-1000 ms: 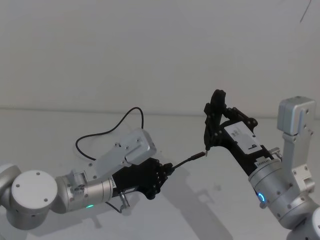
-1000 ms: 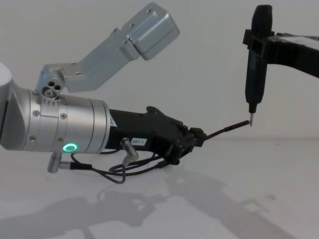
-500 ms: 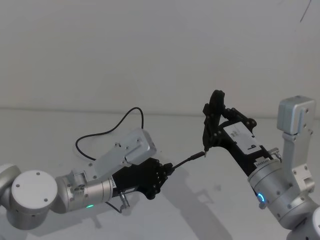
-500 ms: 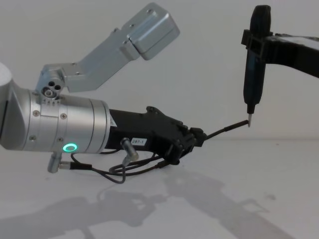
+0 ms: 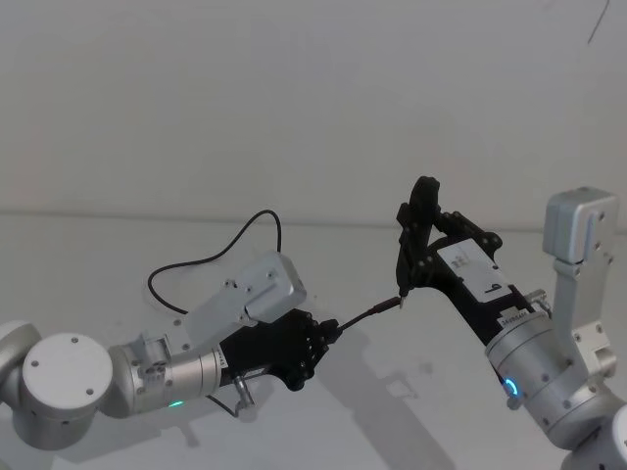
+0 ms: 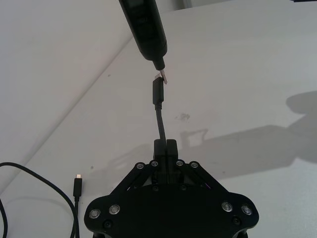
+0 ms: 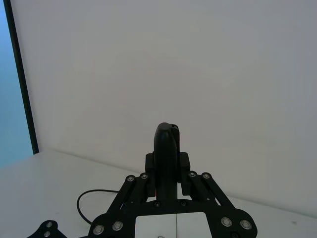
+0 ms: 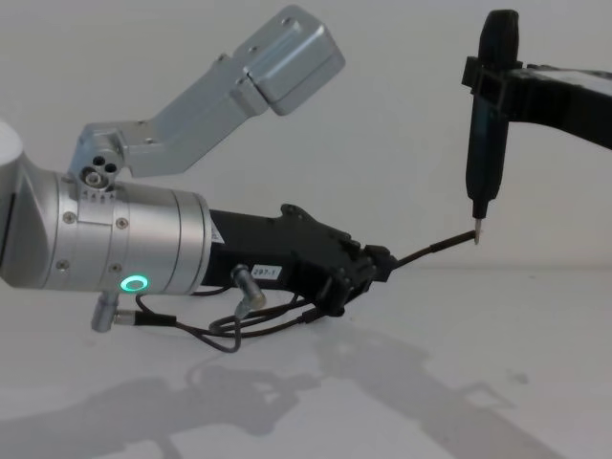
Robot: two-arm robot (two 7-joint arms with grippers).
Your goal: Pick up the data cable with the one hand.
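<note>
My left gripper [image 5: 328,331] [image 8: 378,263] [image 6: 165,146] is shut on the data cable [image 5: 235,240], close to one plug. That short stiff end [image 8: 435,247] [image 6: 159,116] sticks out toward the right arm. The rest of the cord curls in a loop on the table behind the left arm, and its other plug [image 6: 77,186] lies flat. My right gripper [image 5: 416,257] [image 8: 488,81] [image 7: 167,166] is shut on a slim upright black tool [image 5: 421,211] [image 8: 490,124] [image 6: 146,27]. The tool's metal tip sits right at the held plug.
A white table [image 5: 411,392] meets a white wall [image 5: 294,117] behind both arms. Slack cord [image 8: 239,335] hangs under the left wrist. A blue panel [image 7: 12,99] stands at one side of the right wrist view.
The right gripper has shifted the tool slightly toward the left arm, keeping its tip at the plug end. The left arm has stayed still.
</note>
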